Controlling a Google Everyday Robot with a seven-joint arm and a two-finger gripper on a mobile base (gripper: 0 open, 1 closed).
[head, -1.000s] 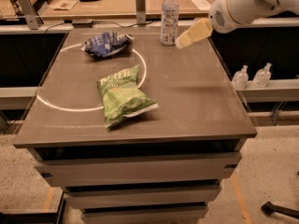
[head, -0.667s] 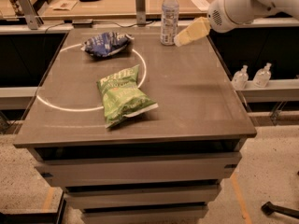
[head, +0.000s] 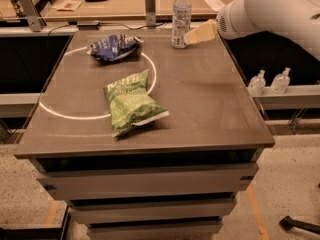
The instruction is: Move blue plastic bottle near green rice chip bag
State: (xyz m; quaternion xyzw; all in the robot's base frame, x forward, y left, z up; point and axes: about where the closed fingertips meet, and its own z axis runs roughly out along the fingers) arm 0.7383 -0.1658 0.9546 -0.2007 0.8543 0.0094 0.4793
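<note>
The grey table (head: 210,114) is filling most of the view, and its front edge is standing nearest to the camera. On the near-left part of the top, the green bag (head: 131,103) is lying flat, with the white lettering facing up. It is lying across the right side of a white circle (head: 60,115) that is marked on the table. To the right of the table, on a lower ledge, two small pump bottles (head: 257,82) are standing side by side.

Farther back, a dark blue bag (head: 113,47) is lying on the far edge of the circle, well apart from the green bag. The bottle (head: 181,19) is standing upright at the far edge of the table, right of the dark blue bag and well apart from the green bag. The gripper (head: 187,37) is reaching in from the right on the white arm (head: 270,11), and its pale tip is sitting just beside the lower part of the bottle. The gripper is open, but if it is touching the bottle, I cannot tell. Behind the table, a metal post (head: 150,6) is standing on a wooden bench.
</note>
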